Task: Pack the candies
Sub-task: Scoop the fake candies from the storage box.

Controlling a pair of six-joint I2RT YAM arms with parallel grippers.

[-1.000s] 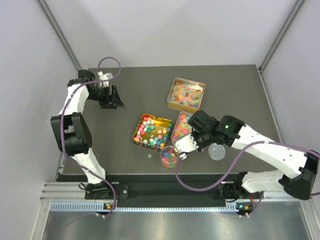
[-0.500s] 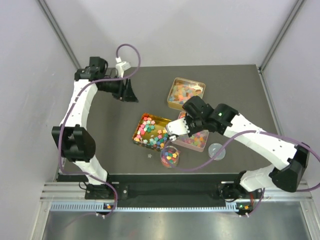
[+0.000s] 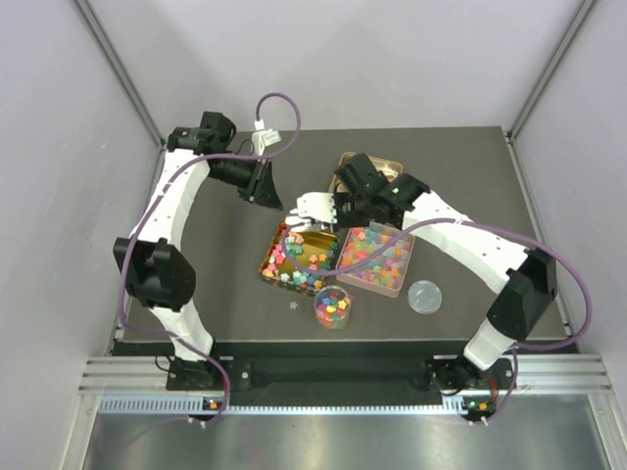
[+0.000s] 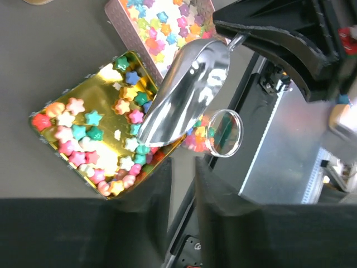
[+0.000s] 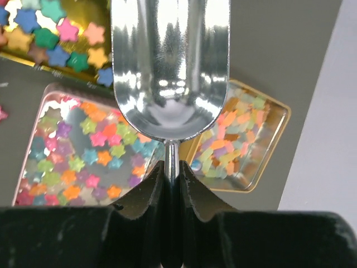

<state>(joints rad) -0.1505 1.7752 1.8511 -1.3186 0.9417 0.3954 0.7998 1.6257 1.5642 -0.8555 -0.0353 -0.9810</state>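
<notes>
On the dark matte table, your candies lie in four containers. A shiny square gold tin holds opaque, star-shaped pieces in pink, teal, yellow, blue and red. At its 3 o'clock, touching or just beside it, a rectangular pink tin holds more stars. At its 1 o'clock, partly under your right arm, a second gold tin holds translucent, gummy-looking pieces. At 5 o'clock stands a small round clear cup, partly filled, with a clear round lid lying flat well off to the cup's 3 o'clock.

Your right gripper is clamped tight on the thin stem of a polished metal scoop, whose rounded, mirror-bright bowl hangs over the first tin's 12 o'clock edge. From those fingers, the pink tin's stars lie below at 5 o'clock and the gummies at 1 o'clock, none touching the pads.

Your left gripper hovers at the first tin's 11 o'clock. Its black fingers stand a narrow gap apart and hold nothing, with the stars well clear beneath them.
</notes>
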